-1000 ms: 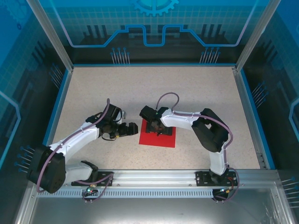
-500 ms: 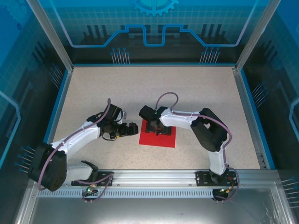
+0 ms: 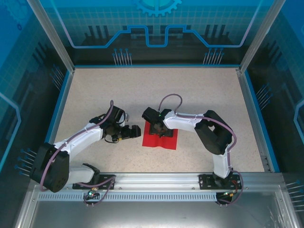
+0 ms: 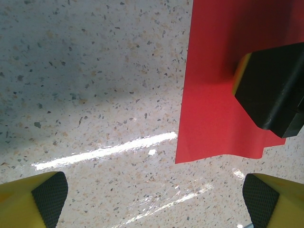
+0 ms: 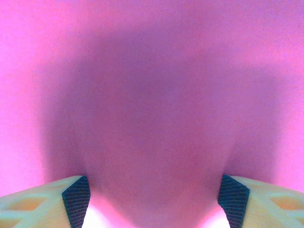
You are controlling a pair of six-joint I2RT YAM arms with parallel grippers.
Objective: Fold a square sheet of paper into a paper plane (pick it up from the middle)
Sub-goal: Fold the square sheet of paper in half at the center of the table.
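**Item 1: left arm.** From overhead you find the left end effector [image 3: 133,131] low over the counter [image 3: 118,90]. It sits just beside the left edge of the square sheet of paper [image 3: 167,142] and does not touch it. The left wrist view adds the jaw state, which the overhead view is too small to show. Its yellow fingers with black pads [image 4: 47,197] sit in the two bottom corners, spread fully wide. Bare speckled counter lies between them, and nothing is held.

**Item 2: sheet.** Overhead, the red paper lies flat-ish at the middle of the counter's near half, between the two arms. The left wrist view shows you more detail: a straight left edge, a sharp near corner, and a near edge that rises in a slight wave toward the right. The right wrist view is pressed so close that the paper reads as a pink-purple field with a dark shadow at its centre. You cannot make out any edge there.

**Item 3: right arm.** Overhead, the right end effector [image 3: 160,131] points down onto the far-middle part of the sheet and hides that area. The left wrist view shows one of its black fingers [image 4: 273,92] planted on the paper. In its own wrist view the two pads stand well apart, partly open, with paper spanning the gap. You cannot tell whether any paper is pinched.
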